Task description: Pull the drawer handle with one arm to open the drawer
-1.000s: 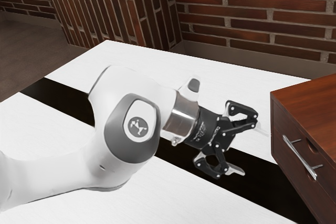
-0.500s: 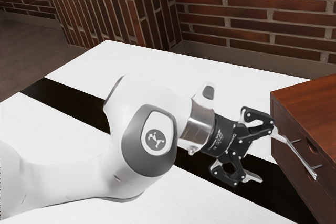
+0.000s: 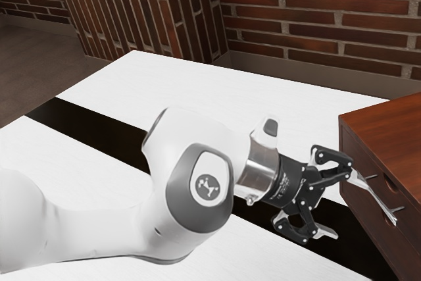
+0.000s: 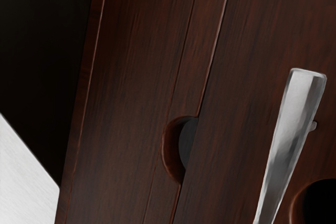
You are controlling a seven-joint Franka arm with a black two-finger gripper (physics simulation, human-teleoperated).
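Arm (image 3: pixel 197 189): reaches toward 3 o'clock over the white counter (image 3: pixel 217 90).
Fingers (image 3: pixel 341 204): spread wide, gripping nothing; upper tip just beside the handle.
Handle (image 3: pixel 380 199): tilted silver bar at their 3 o'clock, on the brown drawer (image 3: pixel 358 194) front.

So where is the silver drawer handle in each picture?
Exterior view: the handle slants across the drawer front at the exterior view's right.
Wrist view: the handle is the pale bar lying over the same dark wood, beside a rounded notch.
Shared landmark: the dark wood drawer front.
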